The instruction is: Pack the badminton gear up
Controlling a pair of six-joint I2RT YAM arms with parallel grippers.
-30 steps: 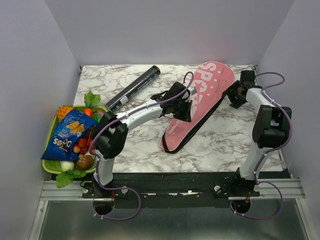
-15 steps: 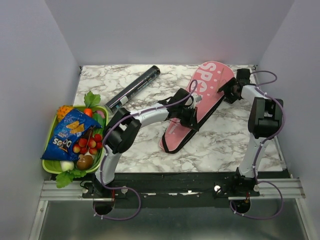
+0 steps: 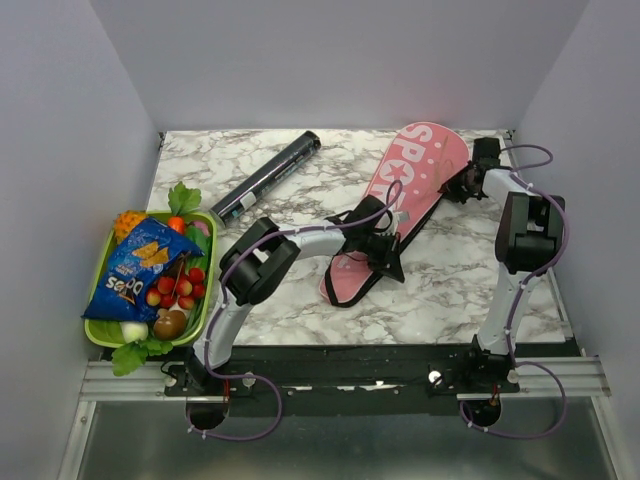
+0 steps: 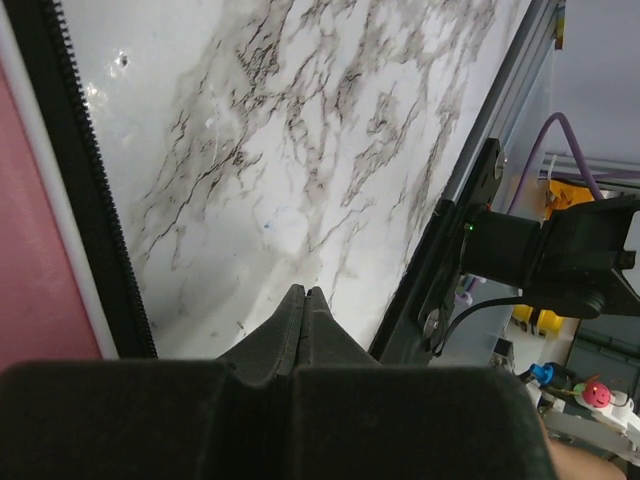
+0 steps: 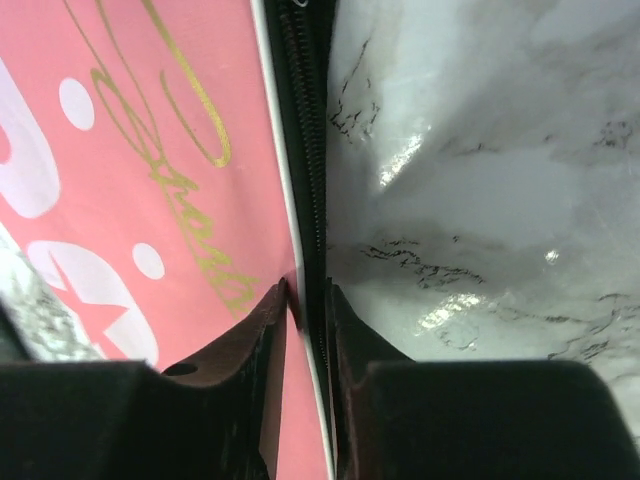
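1. The pink bag (image 3: 420, 175), lettered "SPORT", lies flat and aslant on the marble tabletop (image 3: 290, 310), with its wide end far from the arm bases and its narrow end near them.
2. The right claw (image 3: 462, 188) sits at the bag's wide end, on its right rim. The right wrist view shows its fingers (image 5: 268, 330) pinching the bag's white piping and black zip edge. The pink face lies on one side of them and bare marble on the other.
3. The left claw (image 3: 388, 258) hangs low at the right edge of the bag's narrow half. In the left wrist view its fingers (image 4: 290, 330) are pressed together tip to tip with nothing between them. They are over bare marble, just beside the bag's zip edge.
4. The left arm is folded at the elbow to the left of the bag, and its forearm runs nearly level towards it.
5. The right arm rises to the right of the bag with its elbow high, and its forearm reaches away to the wide end.
6. The black tube (image 3: 268, 178) lies left of the bag and well apart from it, slanting the same way.
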